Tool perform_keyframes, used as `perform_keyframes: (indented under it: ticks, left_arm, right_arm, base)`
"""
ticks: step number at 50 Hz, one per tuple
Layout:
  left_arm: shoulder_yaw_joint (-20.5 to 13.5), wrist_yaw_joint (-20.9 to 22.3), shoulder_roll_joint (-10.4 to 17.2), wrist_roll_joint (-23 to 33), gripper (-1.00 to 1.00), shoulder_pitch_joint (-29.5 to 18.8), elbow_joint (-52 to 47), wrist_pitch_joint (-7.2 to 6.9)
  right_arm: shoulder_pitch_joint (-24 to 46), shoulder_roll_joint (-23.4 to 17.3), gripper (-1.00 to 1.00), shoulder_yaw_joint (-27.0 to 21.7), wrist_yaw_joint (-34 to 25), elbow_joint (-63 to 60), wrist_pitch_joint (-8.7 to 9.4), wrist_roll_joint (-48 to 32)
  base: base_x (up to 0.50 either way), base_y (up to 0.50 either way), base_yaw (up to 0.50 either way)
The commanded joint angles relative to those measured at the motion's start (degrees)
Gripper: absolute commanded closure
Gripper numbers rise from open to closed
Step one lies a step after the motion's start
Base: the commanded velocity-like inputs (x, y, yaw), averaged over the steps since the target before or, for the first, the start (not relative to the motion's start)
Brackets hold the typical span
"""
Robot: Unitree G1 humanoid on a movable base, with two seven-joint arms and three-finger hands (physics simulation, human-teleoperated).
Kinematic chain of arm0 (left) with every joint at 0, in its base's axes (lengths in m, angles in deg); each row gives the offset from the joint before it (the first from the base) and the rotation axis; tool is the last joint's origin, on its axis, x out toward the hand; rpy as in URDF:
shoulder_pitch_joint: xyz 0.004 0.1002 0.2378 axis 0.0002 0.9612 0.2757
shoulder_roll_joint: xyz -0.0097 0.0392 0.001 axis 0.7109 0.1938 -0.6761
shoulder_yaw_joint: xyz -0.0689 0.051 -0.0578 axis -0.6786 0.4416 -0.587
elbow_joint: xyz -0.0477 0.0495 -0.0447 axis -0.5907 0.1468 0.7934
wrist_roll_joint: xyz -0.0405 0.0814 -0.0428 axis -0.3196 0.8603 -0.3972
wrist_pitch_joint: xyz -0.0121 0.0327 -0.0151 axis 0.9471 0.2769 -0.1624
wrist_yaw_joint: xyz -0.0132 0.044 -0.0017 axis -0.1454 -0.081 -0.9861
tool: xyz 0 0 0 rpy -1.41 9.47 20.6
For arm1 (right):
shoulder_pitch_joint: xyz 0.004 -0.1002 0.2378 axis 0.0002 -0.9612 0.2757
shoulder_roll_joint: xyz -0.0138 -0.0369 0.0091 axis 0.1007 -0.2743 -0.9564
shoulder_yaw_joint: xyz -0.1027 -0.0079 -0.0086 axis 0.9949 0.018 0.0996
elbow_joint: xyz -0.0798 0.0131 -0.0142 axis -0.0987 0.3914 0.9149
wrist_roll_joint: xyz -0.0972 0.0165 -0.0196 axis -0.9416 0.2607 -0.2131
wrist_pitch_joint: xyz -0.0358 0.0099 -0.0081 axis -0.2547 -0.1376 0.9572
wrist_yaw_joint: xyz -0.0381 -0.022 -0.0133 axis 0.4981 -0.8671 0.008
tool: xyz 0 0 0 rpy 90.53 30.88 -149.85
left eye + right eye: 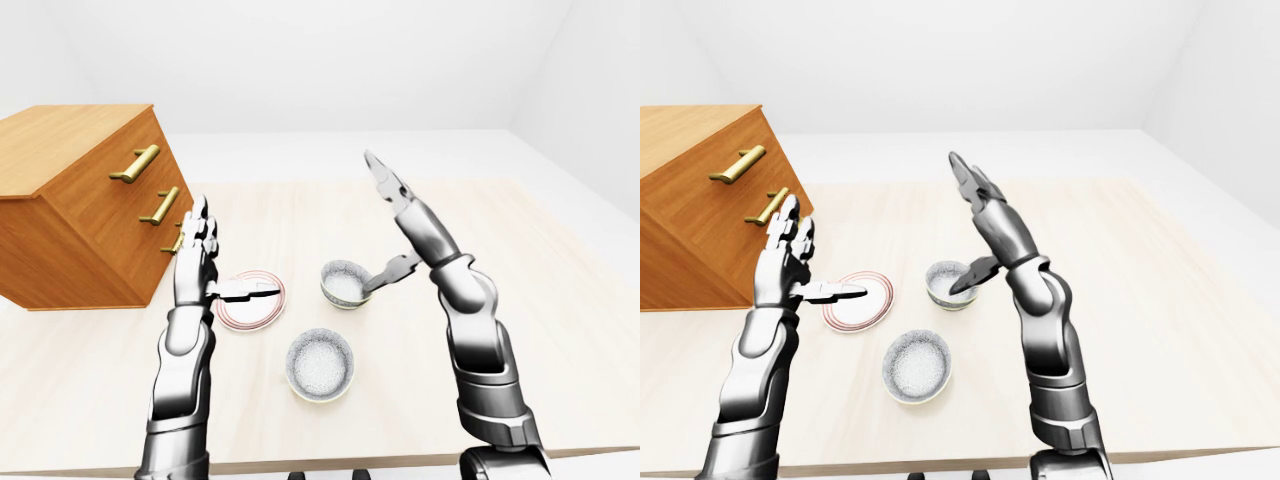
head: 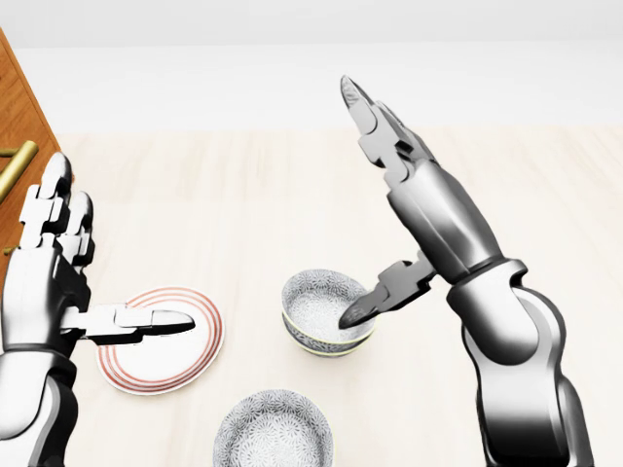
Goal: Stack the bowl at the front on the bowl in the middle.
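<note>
The front bowl (image 1: 320, 365), grey-speckled, stands on the table low in the left-eye view, between my two forearms. Above it in that view stands the middle bowl (image 2: 326, 311), patterned white. My right hand (image 1: 385, 230) is open, its fingers (image 2: 368, 115) pointing up and away. Its thumb reaches down over the middle bowl's right rim, and I cannot tell whether it touches. My left hand (image 1: 228, 262) is open too, fingers upright and thumb stretched out level above a shallow white dish with red rings (image 1: 250, 305). Neither hand holds anything.
A wooden chest of drawers (image 1: 80, 200) with brass handles stands at the left, close behind my left hand. The pale wooden table (image 1: 560, 300) runs on to the right and upward in the view. Its near edge lies just below the front bowl.
</note>
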Motion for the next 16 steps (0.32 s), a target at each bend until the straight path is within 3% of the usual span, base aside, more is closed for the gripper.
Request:
perform_keyframes:
  ticks: [1,9,16]
  left_arm:
    - [-0.9,0.0,0.9,-0.3,-1.00,-1.7,-6.0,0.00]
    - [-1.6,0.0,1.6,-0.5,-1.00,-3.0,-9.7,0.00]
    - [-2.3,0.0,2.3,-0.8,-1.00,-4.0,-12.4,0.00]
  right_arm:
    - [3.3,0.5,-1.00,-1.0,7.6,-3.7,4.90,18.3]
    - [0.7,2.1,-1.00,-1.8,13.5,-10.3,4.90,28.6]
    - [0.8,1.7,-1.00,-0.9,17.5,-11.6,4.90,32.7]
  base:
    - [0.00,0.00,0.00]
    - [0.00,0.00,0.00]
    - [0.00,0.00,0.00]
